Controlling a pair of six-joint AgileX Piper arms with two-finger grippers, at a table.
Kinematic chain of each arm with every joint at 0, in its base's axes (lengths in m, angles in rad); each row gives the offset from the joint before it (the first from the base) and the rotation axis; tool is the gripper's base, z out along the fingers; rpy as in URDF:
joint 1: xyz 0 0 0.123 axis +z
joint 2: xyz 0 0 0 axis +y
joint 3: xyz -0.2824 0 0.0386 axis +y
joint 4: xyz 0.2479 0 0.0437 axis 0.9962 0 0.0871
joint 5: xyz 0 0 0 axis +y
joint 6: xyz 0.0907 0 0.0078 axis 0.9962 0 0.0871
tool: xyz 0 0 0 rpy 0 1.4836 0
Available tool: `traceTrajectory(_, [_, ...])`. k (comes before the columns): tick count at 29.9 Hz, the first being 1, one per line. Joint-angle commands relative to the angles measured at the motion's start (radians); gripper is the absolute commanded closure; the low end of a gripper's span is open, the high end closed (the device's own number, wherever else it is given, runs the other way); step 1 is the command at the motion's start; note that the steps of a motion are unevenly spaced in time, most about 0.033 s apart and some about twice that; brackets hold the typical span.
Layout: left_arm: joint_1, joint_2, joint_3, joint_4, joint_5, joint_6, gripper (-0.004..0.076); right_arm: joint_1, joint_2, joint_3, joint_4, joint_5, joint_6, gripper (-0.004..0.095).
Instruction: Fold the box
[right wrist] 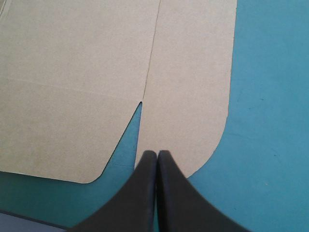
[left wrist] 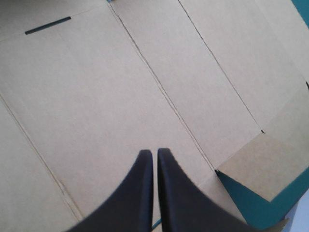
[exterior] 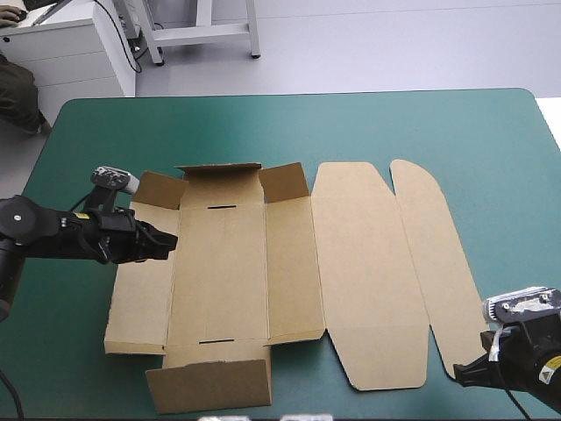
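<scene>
The brown box lies as a cut sheet across the middle of the teal-green cover, mostly flat. Its far end flap and near end flap stand partly raised, as do two small corner tabs. My left gripper hovers over the sheet's left side panel, fingers shut with nothing between them, the board and a slot ahead. My right gripper is at the near right corner, shut, its tips over the rounded near corner of the outer flap.
Bare teal-green cover runs along the far side and to the right of the outer flap. A narrow strip of cover shows at the near edge. White furniture stands beyond the far left corner.
</scene>
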Motion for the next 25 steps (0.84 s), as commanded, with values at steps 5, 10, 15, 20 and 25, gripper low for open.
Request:
traceTrajectory(5, [0.278,0.029,-0.030,-0.185,0.060,0.097,0.0706,-0.007,0.008,-0.021,-0.004,-0.052,-0.021,0.0928])
traceTrajectory(10, [0.451,0.074,-0.030,-0.203,0.080,0.108,0.0706,-0.007,0.008,-0.021,-0.004,-0.054,-0.053,0.0928])
traceTrajectory(15, [0.570,0.147,-0.030,-0.282,0.080,0.103,0.0706,-0.007,0.008,-0.019,-0.004,-0.054,-0.053,0.0928])
traceTrajectory(20, [0.585,0.225,-0.030,-0.294,0.080,0.140,0.0706,-0.007,0.008,0.005,0.002,-0.069,-0.053,0.0928])
traceTrajectory(25, [0.585,0.278,-0.030,-0.281,0.078,0.119,0.0706,-0.007,0.008,0.046,0.002,-0.071,-0.053,0.0928])
